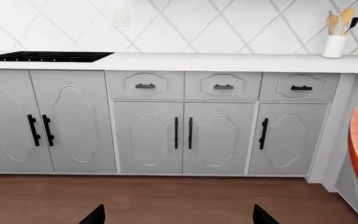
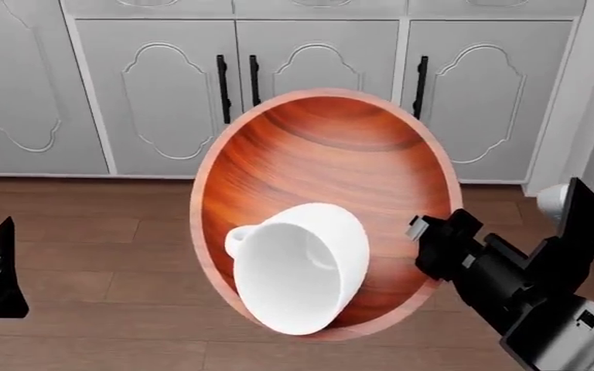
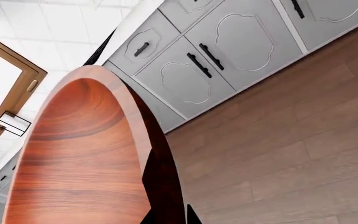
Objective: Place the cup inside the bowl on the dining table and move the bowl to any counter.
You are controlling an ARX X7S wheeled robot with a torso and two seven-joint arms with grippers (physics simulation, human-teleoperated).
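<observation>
In the head view the right gripper (image 2: pixel 428 241) is clenched on the bowl's (image 2: pixel 328 166) rim at 4 o'clock, holding it aloft over the floor (image 2: pixel 90 232). The cup (image 2: pixel 302 267) lies on its side at the bowl's 6 o'clock. The left gripper (image 1: pixel 177 219) hangs free, fingertips spread. The counter (image 1: pixel 229 61) lies beyond, at 12 o'clock; the one-sided grip could let the bowl tip and spill the cup.
</observation>
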